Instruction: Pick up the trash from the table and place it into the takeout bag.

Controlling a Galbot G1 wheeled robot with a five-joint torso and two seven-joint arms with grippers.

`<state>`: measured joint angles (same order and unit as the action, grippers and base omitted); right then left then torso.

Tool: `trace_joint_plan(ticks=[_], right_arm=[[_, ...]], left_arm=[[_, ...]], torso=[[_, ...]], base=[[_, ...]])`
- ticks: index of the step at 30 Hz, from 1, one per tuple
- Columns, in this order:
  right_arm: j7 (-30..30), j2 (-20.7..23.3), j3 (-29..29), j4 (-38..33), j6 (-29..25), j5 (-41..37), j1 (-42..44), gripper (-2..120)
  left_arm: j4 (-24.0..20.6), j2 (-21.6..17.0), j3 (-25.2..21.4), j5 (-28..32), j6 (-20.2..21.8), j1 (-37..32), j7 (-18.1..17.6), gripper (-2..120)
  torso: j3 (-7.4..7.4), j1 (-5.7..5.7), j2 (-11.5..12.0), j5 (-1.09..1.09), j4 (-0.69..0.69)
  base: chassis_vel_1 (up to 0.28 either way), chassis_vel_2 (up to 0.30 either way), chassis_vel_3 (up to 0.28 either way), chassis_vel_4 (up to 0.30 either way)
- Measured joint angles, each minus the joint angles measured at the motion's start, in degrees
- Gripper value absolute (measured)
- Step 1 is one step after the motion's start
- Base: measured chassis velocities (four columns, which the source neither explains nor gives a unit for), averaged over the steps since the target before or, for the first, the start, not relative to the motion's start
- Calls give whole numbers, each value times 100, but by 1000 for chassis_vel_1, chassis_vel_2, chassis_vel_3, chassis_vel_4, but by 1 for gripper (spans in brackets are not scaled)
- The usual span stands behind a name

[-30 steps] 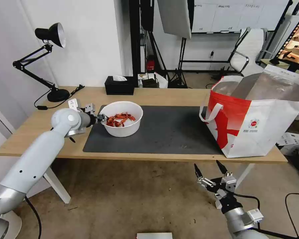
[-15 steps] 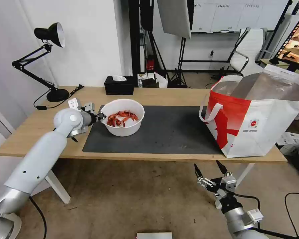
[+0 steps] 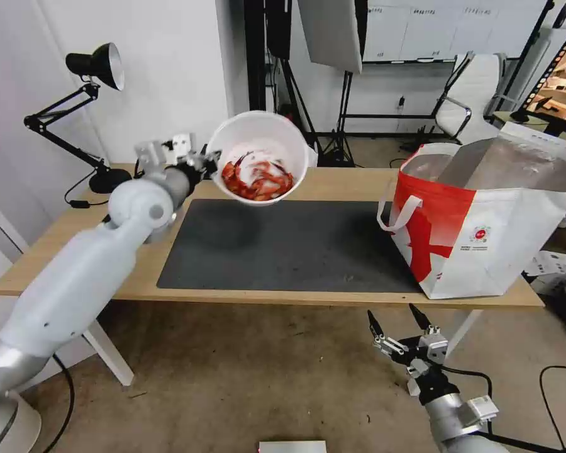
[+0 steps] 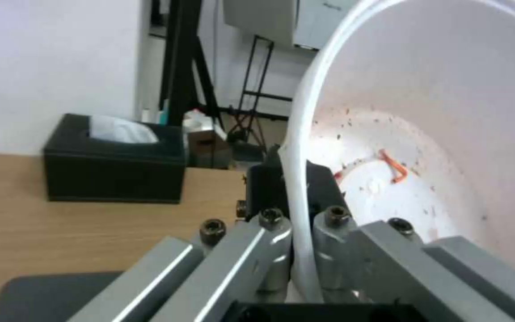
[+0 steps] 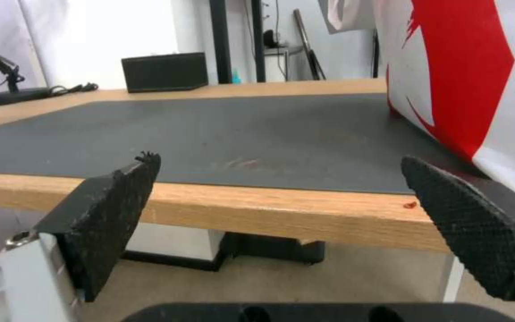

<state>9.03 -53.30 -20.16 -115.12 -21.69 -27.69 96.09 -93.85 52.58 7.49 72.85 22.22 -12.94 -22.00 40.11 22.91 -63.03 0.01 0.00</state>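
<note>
My left gripper [image 3: 209, 165] is shut on the rim of the white round bowl [image 3: 260, 157], which hangs tilted in the air above the left part of the dark grey mat [image 3: 283, 245]. Red crayfish shells [image 3: 258, 179] lie in its lower side. In the left wrist view the bowl's rim [image 4: 298, 188] runs between the pinching fingers [image 4: 269, 250]. The white-and-red takeout bag [image 3: 484, 220] stands open at the table's right end, its foil lining showing. My right gripper [image 3: 399, 322] hangs open below the table's front edge [image 5: 269, 210], near the bag.
A black tissue box [image 3: 226, 162] stands at the back of the light-wood table [image 3: 75, 239], also seen in the wrist views [image 4: 114, 161] [image 5: 165, 71]. A black desk lamp [image 3: 94, 69] occupies the far left corner. A white chair [image 3: 468, 94] and stands are behind.
My left gripper has lifted the bowl off the mat, carrying it up and a little right, and the bowl now tilts toward me. The right arm has not moved.
</note>
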Motion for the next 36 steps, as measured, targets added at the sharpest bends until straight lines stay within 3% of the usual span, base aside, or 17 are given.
trace_joint_plan(ticks=[7,10,11,14,15,18,22,25,30,36], right_arm=[[1,0,0,0,0,0,0,100],[0,0,0,0,0,0,0,100],[0,0,0,0,0,0,0,100],[0,0,0,0,0,0,0,100],[0,0,0,0,0,0,0,100],[0,0,0,0,0,0,0,100],[1,0,0,0,0,0,0,100],[1,0,0,0,0,0,0,100],[1,0,0,0,0,0,0,100],[1,0,0,0,0,0,0,100]], left_arm=[[657,756,551,156,46,804,-127,0],[1374,1347,904,164,57,1546,-137,0],[1374,1347,904,164,57,1546,-137,0],[2066,2041,1079,195,95,2238,-136,0],[2066,2041,1079,195,95,2238,-136,0],[2522,2660,1166,243,183,2629,-115,0],[2749,3070,1206,247,227,2793,-108,0],[2918,3630,1337,197,257,2865,-83,0],[2944,3918,1665,-196,201,2750,-42,0],[2953,3923,2037,-680,26,2642,-42,0]], torso=[[1,1,0,-1,0],[1,1,0,1,-2],[1,1,0,1,-2],[1,1,0,0,1],[1,1,0,0,1],[0,1,0,2,-2],[0,1,0,2,0],[0,1,0,2,-3],[0,1,0,0,-1],[0,0,0,0,0]], base=[[0,0,0,0],[0,0,0,0],[0,0,0,0],[0,0,0,0],[0,0,0,0],[0,0,0,0],[0,0,0,0],[0,0,0,0],[0,0,0,0],[0,0,0,0]])
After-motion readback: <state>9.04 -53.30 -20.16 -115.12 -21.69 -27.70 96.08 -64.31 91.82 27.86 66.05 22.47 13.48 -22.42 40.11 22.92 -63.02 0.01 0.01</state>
